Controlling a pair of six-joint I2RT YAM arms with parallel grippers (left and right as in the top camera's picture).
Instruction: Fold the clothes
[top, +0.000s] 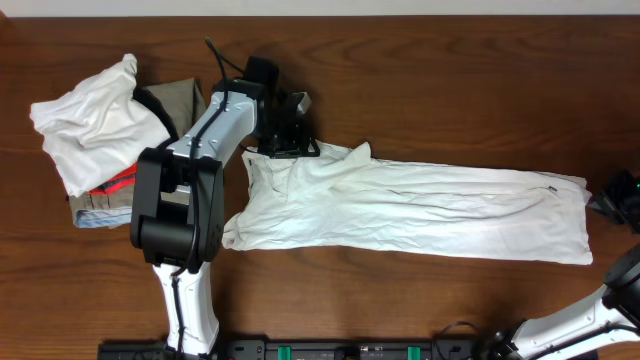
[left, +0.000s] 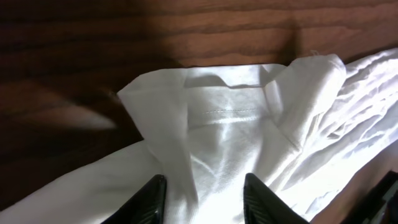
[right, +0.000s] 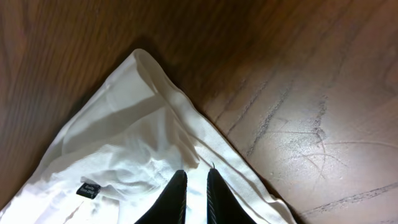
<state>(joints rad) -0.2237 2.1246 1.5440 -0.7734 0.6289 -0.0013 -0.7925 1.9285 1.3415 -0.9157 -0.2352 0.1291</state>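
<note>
My left gripper (left: 204, 180) is partly open. Its two black fingers (left: 152, 199) stand apart and point down onto the white garment (top: 420, 205), and a raised fold of the fabric runs up between them. I cannot tell whether the tips press into the cloth or only hover just over it. Ahead of the fingers the garment's end is turned back on itself, showing a stitched seam (left: 227, 112), and beyond that is the bare wood of the table (top: 450, 80).

My right gripper (right: 196, 174) is almost fully closed, with only a thin slit between the fingers (right: 174, 199). The garment's edge runs into that slit, so I read it as pinching the cloth near its far corner (right: 140, 56). A small dark label (right: 89, 188) sits on the fabric just beside the fingers.

From overhead, the garment lies stretched long and mostly flat across the middle of the table, wrinkled, with my left gripper at one end and my right gripper (top: 612, 200) at the other.

A pile of clothes (top: 110, 150) sits well apart from the garment, at the table's corner beyond my left arm. A crumpled white cloth (top: 90, 125) lies on top of it, a khaki piece (top: 180, 100) is touching it on one side, and something with a red stripe (top: 118, 182) shows underneath.
</note>
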